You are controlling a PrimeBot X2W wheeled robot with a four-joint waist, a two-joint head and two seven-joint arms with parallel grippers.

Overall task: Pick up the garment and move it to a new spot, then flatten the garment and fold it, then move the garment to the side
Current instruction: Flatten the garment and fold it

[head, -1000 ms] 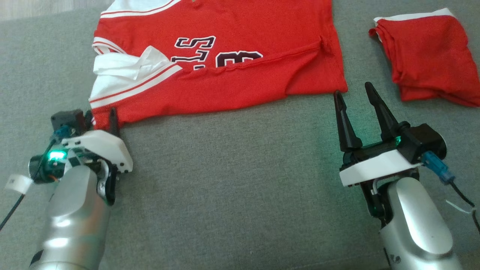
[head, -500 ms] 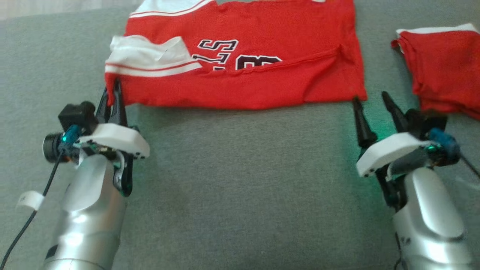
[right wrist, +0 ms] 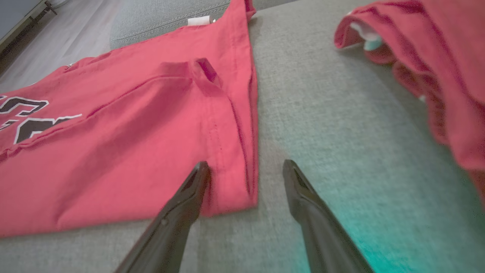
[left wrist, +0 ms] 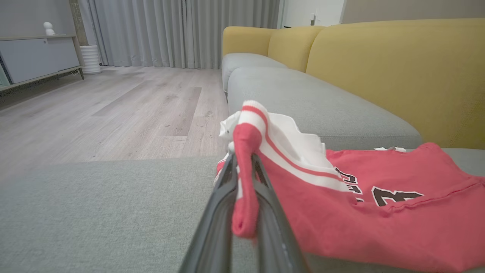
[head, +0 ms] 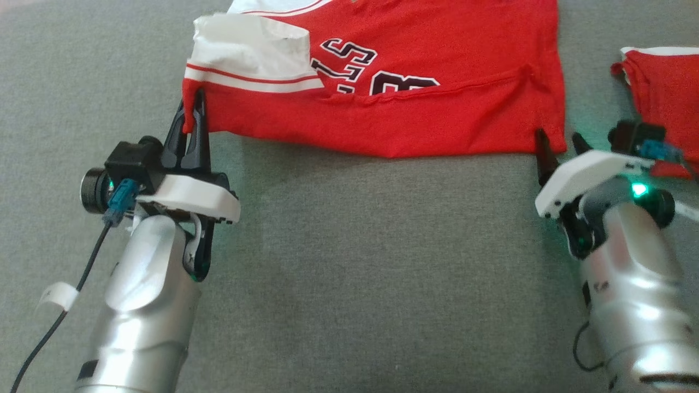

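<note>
Seen closest in the left wrist view, the left jaws are clenched on a red corner of the garment (left wrist: 341,212). Its white striped trim is bunched above the tips and raised off the grey sofa seat (left wrist: 94,212). That view also takes in yellow backrests (left wrist: 398,72) at upper right, and a wooden floor (left wrist: 113,110) and curtains (left wrist: 182,30) at upper left. In the right wrist view the right jaws are spread wide, straddling the garment's other near corner. One tip is over the cloth and the other over bare seat; I cannot tell whether they touch. In the head view the garment lies across the top centre, and a second red cloth (head: 663,93) is bunched at the right edge, apart from it.
</note>
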